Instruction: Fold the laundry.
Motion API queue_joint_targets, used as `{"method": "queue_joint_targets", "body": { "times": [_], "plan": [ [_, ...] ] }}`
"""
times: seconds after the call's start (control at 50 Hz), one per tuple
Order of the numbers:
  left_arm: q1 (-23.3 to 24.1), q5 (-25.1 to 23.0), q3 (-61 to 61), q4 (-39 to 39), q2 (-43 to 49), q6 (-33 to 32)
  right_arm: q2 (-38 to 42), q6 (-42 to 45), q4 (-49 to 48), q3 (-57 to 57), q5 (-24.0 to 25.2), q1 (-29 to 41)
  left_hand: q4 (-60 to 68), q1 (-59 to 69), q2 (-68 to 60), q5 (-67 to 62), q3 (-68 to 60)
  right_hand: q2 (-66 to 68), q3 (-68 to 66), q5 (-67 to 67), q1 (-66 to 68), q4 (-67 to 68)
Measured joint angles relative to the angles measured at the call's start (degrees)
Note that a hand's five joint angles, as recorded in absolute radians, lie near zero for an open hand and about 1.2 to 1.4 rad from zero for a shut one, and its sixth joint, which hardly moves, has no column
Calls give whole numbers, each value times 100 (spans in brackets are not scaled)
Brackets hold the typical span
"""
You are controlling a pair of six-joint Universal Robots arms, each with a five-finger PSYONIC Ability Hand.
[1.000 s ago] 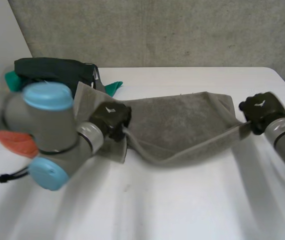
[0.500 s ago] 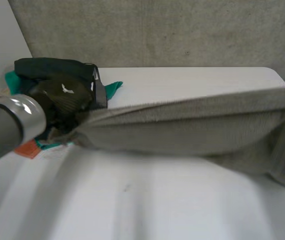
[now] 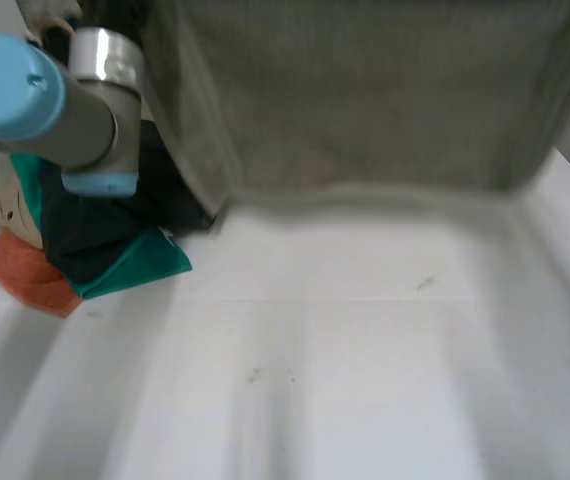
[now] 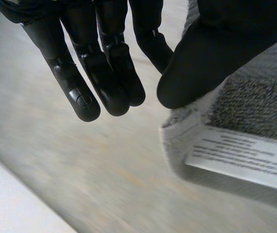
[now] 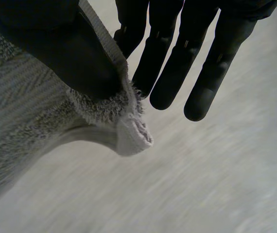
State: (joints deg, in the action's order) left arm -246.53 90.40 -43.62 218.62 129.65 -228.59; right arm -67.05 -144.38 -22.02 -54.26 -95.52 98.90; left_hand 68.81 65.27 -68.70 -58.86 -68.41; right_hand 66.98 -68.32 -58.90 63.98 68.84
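We hold the grey terry towel [image 3: 365, 100] up off the white desk [image 3: 365, 380], hanging like a curtain between our two hands; we cannot tell whether its lower edge touches the desk. Our left hand [image 4: 206, 58] pinches one top corner, the one with the white care label [image 4: 238, 158], between the thumb and the nearest finger, while its other fingers [image 4: 114, 77] hang straight and hold nothing. Our right hand [image 5: 65, 48] pinches the opposite corner the same way, right at the hem, its other fingers [image 5: 170, 73] straight. Both pinches look shallow to us, so the towel's weight or a quick swing could pull a corner free and drop the towel crumpled. The left side also hangs close to the heap of dark, teal and orange clothes [image 3: 115, 250], which it could snag or drag.
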Motion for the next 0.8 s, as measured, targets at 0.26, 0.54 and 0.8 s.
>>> {"method": "queue_joint_targets", "body": {
  "times": [0.26,0.54,0.8],
  "plan": [
    [-125,-1,-1043,212,-834,758,15,-138,96,-233,294,95,0,48,-3,0,-1,0,0,-9,0,0],
    [206,-552,-3884,62,-728,773,1570,29,1483,-680,489,99,0,49,-5,0,-4,0,-5,-9,0,0],
    [334,-460,-5775,-2882,-2233,415,596,1038,3311,-2328,525,20,1,49,-5,-1,-5,0,-5,-9,0,0]
  ]
}}
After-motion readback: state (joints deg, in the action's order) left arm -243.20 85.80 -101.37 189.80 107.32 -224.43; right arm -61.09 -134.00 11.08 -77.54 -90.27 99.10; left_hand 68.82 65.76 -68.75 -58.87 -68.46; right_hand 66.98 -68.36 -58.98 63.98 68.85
